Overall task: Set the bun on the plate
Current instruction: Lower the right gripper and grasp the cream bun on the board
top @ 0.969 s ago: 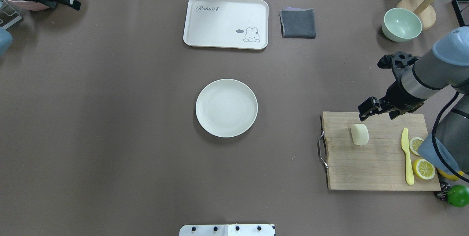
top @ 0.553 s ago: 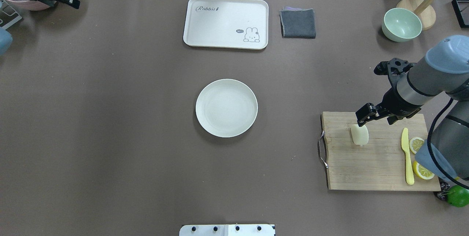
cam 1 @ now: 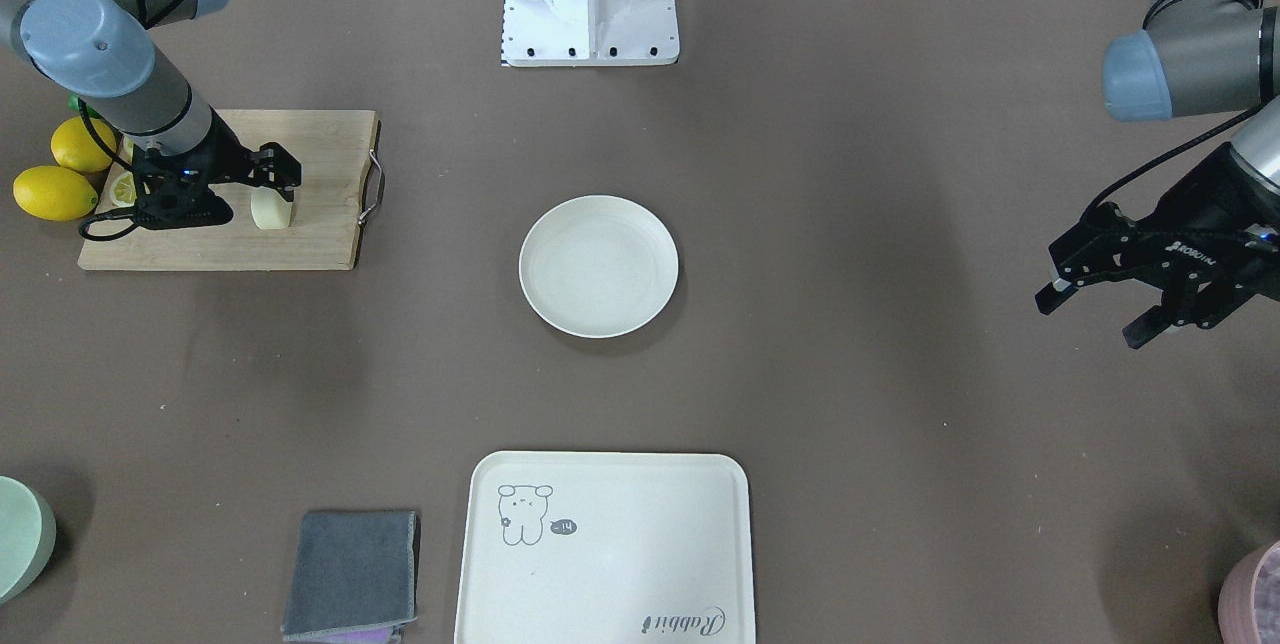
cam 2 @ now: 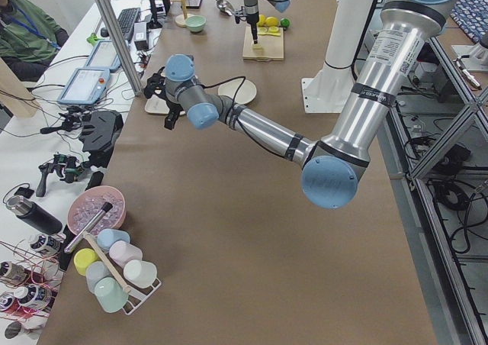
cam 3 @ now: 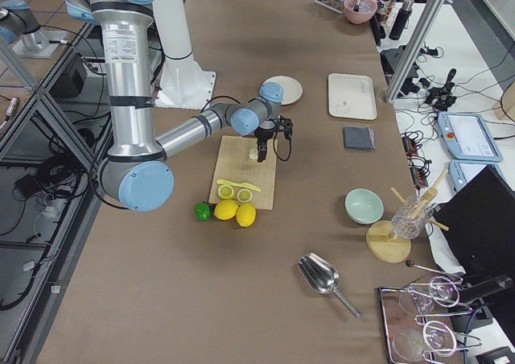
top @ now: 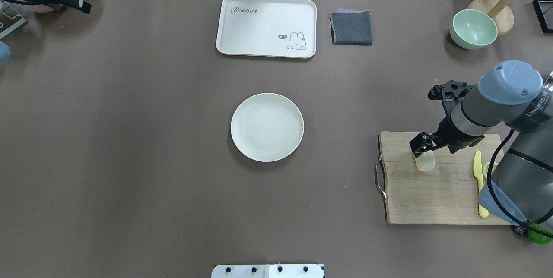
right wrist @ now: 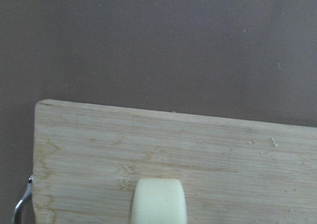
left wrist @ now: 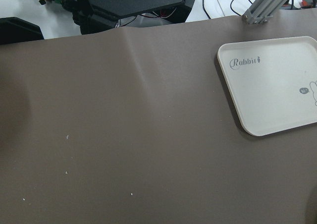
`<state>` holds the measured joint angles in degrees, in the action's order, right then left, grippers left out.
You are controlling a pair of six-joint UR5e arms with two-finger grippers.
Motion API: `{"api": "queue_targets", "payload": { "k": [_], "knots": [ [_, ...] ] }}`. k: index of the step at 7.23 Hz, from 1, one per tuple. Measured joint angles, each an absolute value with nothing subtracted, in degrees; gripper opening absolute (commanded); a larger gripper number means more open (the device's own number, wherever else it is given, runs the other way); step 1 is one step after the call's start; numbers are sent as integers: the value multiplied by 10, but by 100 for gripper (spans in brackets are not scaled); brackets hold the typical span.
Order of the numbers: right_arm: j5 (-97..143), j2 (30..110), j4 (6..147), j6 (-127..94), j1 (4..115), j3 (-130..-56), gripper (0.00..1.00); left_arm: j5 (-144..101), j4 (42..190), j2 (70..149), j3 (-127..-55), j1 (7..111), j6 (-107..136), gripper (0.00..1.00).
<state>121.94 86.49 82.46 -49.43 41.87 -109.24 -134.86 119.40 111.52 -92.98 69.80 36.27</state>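
- The desk is covered in a brown sheet and carries everything below.
- The right arm reaches over the far edge of the cutting board. The right gripper hangs low over the bun with its fingers apart, one on each side of it in the front-facing view. I cannot tell whether either finger touches it.
- The left arm is off at its own end of the desk. The left gripper hovers over bare desk, fingers spread and holding nothing.
- The wooden cutting board lies on the robot's right, its metal handle turned toward the plate.
- The cream tray with a small animal drawing lies at the far edge of the desk, beyond the plate.
- The plate sits at the middle of the desk, well apart from the board.
- A folded grey cloth lies just beside the tray.
- A pale green bowl stands at the far right corner.
- Two whole lemons rest on the desk beside the board's outer end.
- A yellow knife lies on the board near that end.
- The bun sits on the board, near its far edge and closer to the handle end.
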Motion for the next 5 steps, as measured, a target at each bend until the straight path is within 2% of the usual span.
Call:
{"api": "queue_targets", "payload": {
  "k": [2,3,5],
  "knots": [
    [1217,865,803,-494,414,-1085,99,-1348,1194,1113,-931,696,363,97],
    [1214,863,798,-493,412,-1083,81,-1347,1194,1113,-931,695,363,97],
    [1204,861,783,-496,408,-1082,56,-1333,1195,1113,-928,689,363,97]
  ]
}}
